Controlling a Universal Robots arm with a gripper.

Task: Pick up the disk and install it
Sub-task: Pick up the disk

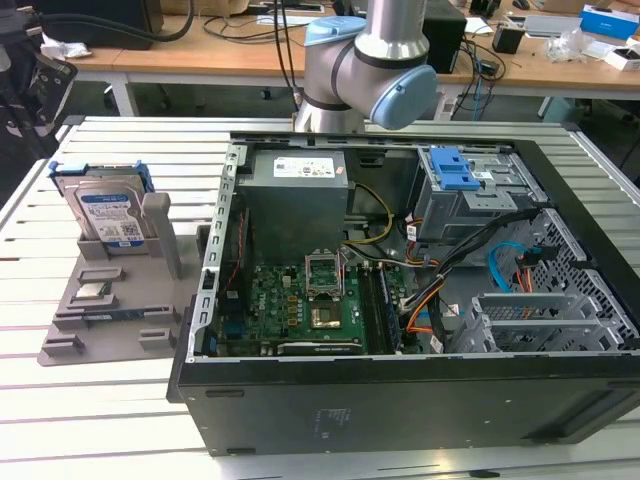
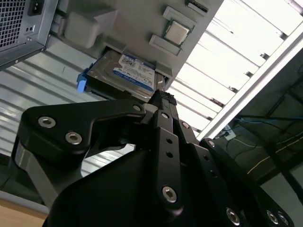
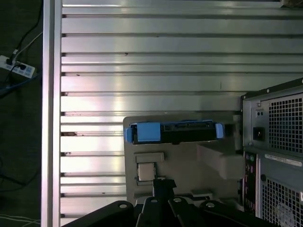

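Behind your work area, wooden desks (image 1: 200, 45) strewn with cables run along the top of the exterior view. In front lies a ribbed aluminium table (image 1: 100, 430). An open black computer case (image 1: 400, 410) takes up the centre and the exterior view's right, showing its green motherboard (image 1: 300, 300) and a grey drive cage (image 1: 470, 200) with a blue latch (image 1: 450, 168). The arm (image 1: 370, 60) rises behind the case. At the exterior view's left sits a grey holder tray (image 1: 70, 345). The disk (image 1: 105, 215) stands upright in a slot at the tray's far end, blue carrier around it, untouched. A small silver chip (image 1: 92, 291) lies on the tray nearer the camera. In both wrist views the black gripper (image 2: 162, 97) (image 3: 163, 183) hovers over the tray, clear of the disk; its jaws are together.
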